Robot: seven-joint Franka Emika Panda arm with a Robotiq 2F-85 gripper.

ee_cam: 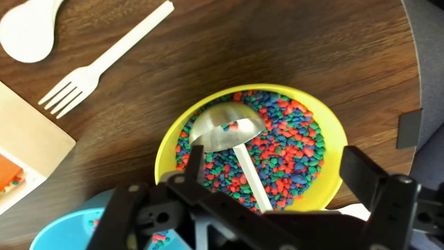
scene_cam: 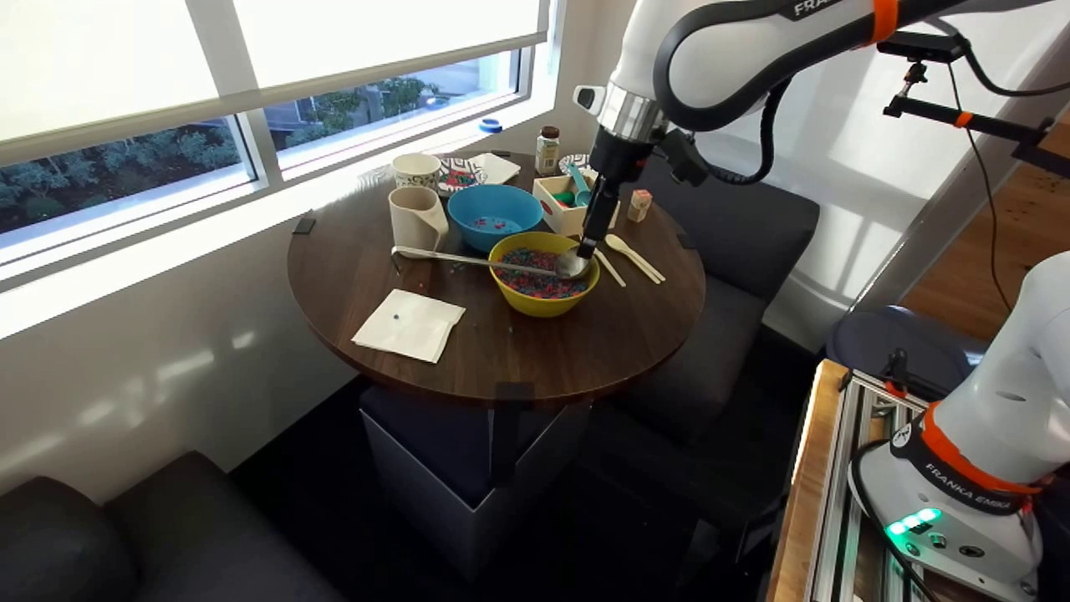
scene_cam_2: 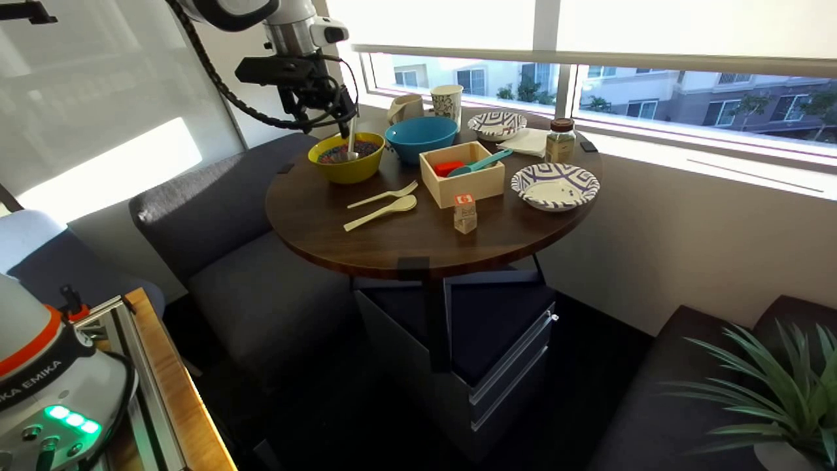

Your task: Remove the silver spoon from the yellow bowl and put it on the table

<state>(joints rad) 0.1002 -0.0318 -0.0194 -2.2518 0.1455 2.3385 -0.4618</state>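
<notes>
The round brown bench (scene_cam_2: 307, 203) stands before me, its top crowded. Over it reaches the white robot arm (scene_cam: 736, 63), its wrist pointing down. On the bench sits the blue bowl (scene_cam_2: 418, 147), with the yellow bowl (scene_cam: 539, 308) just beside it. A pale wooden box (scene_cam_2: 474, 188) stands near both. Above the yellow bowl hang the jaws, released and spread wide apart. Under them the silver spoon (ee_cam: 215, 114), ladle-shaped, has its head in the yellow bowl and its long handle running out over the rim; whether a jaw tip touches it, I can't tell from here. A cream fork (ee_cam: 81, 78) lies near the box. Smallest are the red, green and blue pellets (ee_cam: 291, 146) around the spoon's head.
</notes>
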